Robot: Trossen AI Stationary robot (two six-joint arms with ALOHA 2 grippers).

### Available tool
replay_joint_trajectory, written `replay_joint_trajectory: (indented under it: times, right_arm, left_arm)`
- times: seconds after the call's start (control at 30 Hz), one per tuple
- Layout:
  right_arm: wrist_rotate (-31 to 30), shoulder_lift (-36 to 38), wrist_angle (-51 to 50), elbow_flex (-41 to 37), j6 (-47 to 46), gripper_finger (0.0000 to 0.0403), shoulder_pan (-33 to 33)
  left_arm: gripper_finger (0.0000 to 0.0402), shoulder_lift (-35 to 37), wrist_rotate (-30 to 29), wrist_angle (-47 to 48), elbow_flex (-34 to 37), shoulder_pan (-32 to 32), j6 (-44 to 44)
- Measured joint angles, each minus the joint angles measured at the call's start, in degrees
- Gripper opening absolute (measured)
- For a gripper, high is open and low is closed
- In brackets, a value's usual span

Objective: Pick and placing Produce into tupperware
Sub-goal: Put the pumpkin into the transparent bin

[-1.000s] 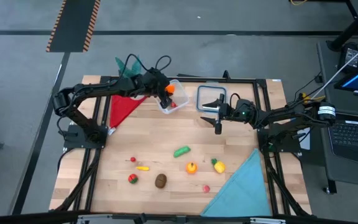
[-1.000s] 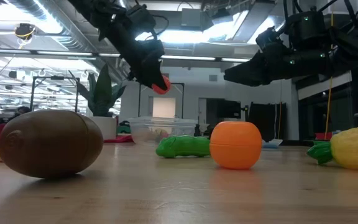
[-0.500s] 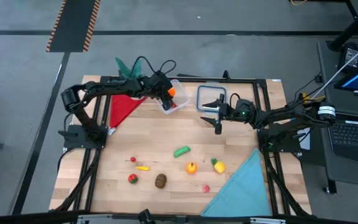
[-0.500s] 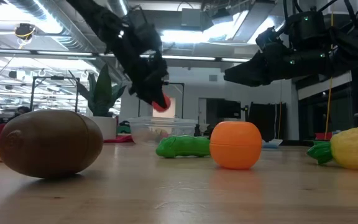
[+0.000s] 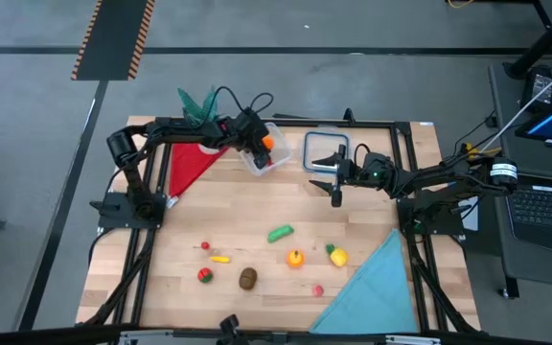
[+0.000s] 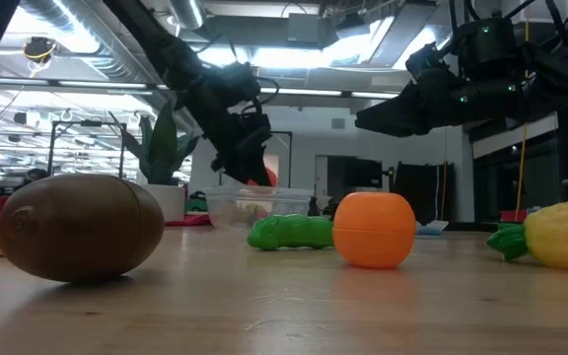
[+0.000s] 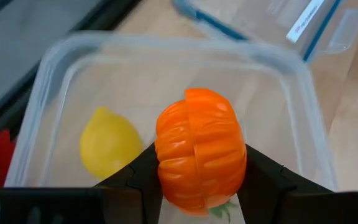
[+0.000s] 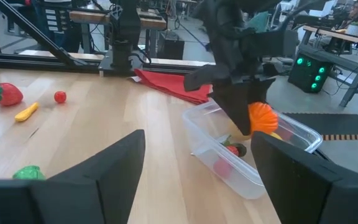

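Left gripper (image 7: 201,186): clenched on the orange pumpkin (image 7: 201,157), now lowered from a higher carry to just above the tupperware (image 5: 264,150).
Tupperware: far side of the table, left of the lid (image 5: 326,150); already holds a yellow lemon (image 7: 109,143) and something red.
Meaning: pumpkin poised for release, by my reading; not yet dropped.
Right gripper (image 5: 334,181): spread wide, empty, unmoved, hovering right of the tupperware.
Remaining produce: green piece (image 5: 280,233), orange fruit (image 5: 295,258), brown kiwi (image 5: 247,278) and others along the near edge.
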State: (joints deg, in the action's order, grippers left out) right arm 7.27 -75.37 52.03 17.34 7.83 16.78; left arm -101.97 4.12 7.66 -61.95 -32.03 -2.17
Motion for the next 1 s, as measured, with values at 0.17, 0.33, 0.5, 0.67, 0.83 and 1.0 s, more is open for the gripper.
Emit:
replay_joint_trajectory:
  times: [0.17, 0.33, 0.5, 0.67, 0.83, 1.0]
  right_arm:
    - [-0.02, 0.00, -0.04, -0.01, 0.07, 0.0294, 0.00]
    - [-0.02, 0.00, -0.04, 0.00, 0.14, 0.0294, 0.00]
    - [-0.04, 0.00, -0.07, 0.01, 0.12, 0.0294, -0.01]
    - [-0.04, 0.00, -0.07, 0.00, 0.14, 0.0294, 0.00]
    - [-0.04, 0.00, -0.07, 0.00, 0.14, 0.0294, -0.01]
    - [-0.04, 0.00, -0.07, 0.01, 0.14, 0.0294, 0.00]
  left_arm:
    - [0.0152, 0.00, 0.11, -1.11, -0.02, 0.04, 0.41]
    - [0.0152, -0.98, 0.10, -2.10, 0.02, 0.04, 0.85]
    - [0.0152, -1.55, 0.10, -2.62, 0.02, -0.09, 0.89]
    - [0.0152, -1.89, 0.07, -3.84, -0.02, -0.11, 0.89]
    - [0.0152, -1.88, 0.08, -3.86, -0.06, -0.11, 0.87]
    - [0.0152, -3.46, 3.16, -3.05, -2.95, -0.11, 0.90]
